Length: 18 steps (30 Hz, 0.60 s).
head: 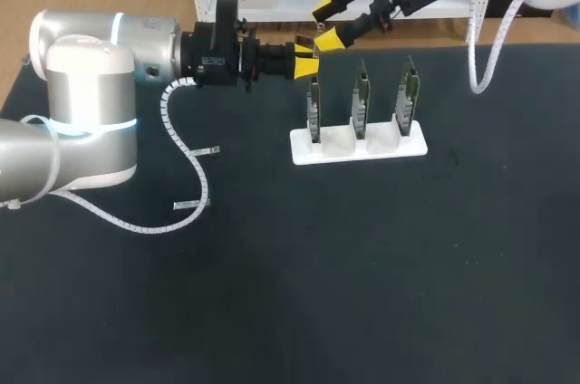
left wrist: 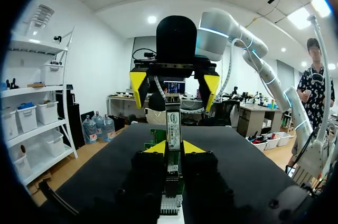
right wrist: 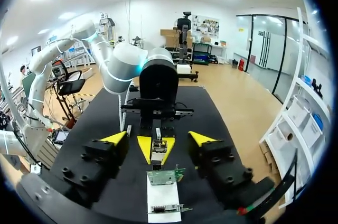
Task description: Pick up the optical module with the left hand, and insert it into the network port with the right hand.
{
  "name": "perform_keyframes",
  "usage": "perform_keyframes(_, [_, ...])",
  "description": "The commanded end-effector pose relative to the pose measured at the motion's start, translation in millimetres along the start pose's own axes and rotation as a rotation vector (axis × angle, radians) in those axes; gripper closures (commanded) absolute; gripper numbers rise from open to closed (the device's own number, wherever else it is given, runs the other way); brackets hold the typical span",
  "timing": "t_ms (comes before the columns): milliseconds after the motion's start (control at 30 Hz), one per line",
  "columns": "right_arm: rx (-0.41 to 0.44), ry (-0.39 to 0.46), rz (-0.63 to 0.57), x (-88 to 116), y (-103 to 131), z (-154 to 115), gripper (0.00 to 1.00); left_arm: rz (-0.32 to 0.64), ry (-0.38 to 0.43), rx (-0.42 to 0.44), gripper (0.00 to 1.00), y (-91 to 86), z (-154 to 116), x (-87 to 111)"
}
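My left gripper (head: 306,63) hovers just above the leftmost board, shut on the optical module (left wrist: 173,123), a slim metal piece with a white label that stands up between its yellow fingers. My right gripper (head: 326,25) faces it from behind and above. It is open, with its yellow tips wide apart on either side of the module (right wrist: 157,145) and not touching it. Three green boards with network ports (head: 360,99) stand upright in a white holder (head: 358,147) under both grippers. In the head view the module itself is mostly hidden by the fingers.
The holder sits at the far middle of the black table (head: 362,266). The left arm's white cable (head: 186,153) loops over the table to the holder's left. The right arm's cable (head: 480,58) hangs at the far right.
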State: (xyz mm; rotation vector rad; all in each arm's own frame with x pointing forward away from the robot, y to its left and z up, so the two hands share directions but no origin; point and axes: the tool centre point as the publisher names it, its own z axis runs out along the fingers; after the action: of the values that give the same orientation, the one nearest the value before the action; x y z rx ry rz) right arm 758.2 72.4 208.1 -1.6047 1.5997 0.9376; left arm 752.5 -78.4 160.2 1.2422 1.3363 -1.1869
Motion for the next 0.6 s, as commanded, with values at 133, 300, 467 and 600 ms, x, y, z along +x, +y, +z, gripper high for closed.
perform_keyframes(133, [0.013, -0.005, 0.004, 0.8, -0.6, 0.7, 1.0, 0.001, -0.001, 0.001, 1.0, 1.1, 0.3, 0.6])
perform_keyframes(300, [0.006, -0.003, -0.002, -0.1, -0.3, 0.5, 1.0, 0.001, -0.001, 0.001, 1.0, 1.1, 0.3, 0.6])
perform_keyframes(467, [0.005, -0.003, 0.0, -0.1, -0.2, 1.4, 1.0, 0.001, -0.001, 0.001, 0.71, 1.1, 0.3, 0.6])
perform_keyframes(600, [0.003, -0.008, -0.001, -0.5, 0.4, 1.6, 1.0, 0.001, -0.001, 0.001, 0.0, 1.1, 0.3, 0.6])
